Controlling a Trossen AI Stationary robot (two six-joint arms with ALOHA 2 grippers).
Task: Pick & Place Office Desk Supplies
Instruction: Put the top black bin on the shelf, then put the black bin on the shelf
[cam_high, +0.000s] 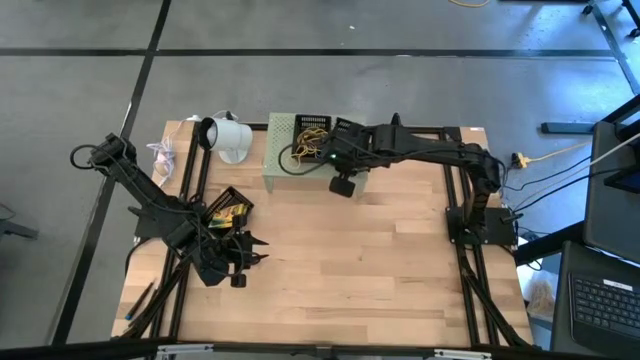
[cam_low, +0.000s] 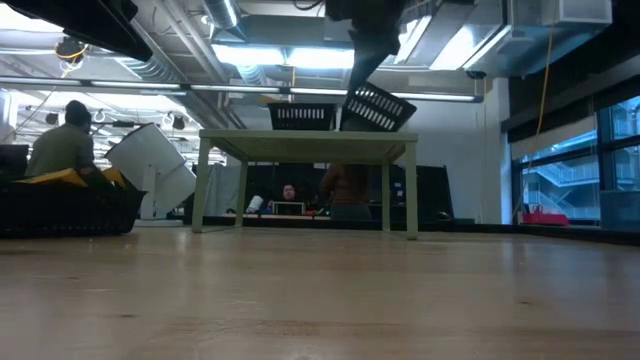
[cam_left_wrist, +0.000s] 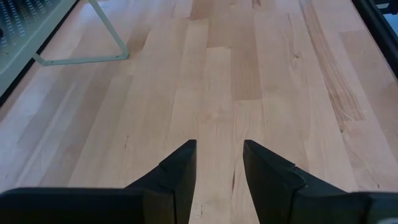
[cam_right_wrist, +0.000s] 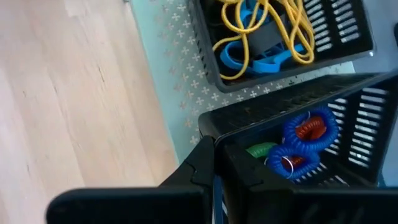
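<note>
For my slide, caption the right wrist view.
Right gripper clamps a tilted black tray's rim, blue coils inside, over the pale green stand.

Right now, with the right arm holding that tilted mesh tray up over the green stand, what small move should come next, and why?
Probably lower and level the tilted mesh tray onto the pale green stand. The right gripper is shut on its rim, the low view shows it hanging tipped above the stand beside the other tray, and the coiled blue rings inside could slide out. The left gripper waits open over bare table.

Floor (cam_high: 400, 30): grey concrete, crossed by dark lines.
Ceiling (cam_low: 250, 40): exposed pipes, lit by bright strip lights (cam_low: 270, 55).
Windows (cam_low: 570, 180): large panes seen at the right side.
People (cam_low: 62, 145): seated figures seen beyond the table (cam_low: 320, 290).
</note>
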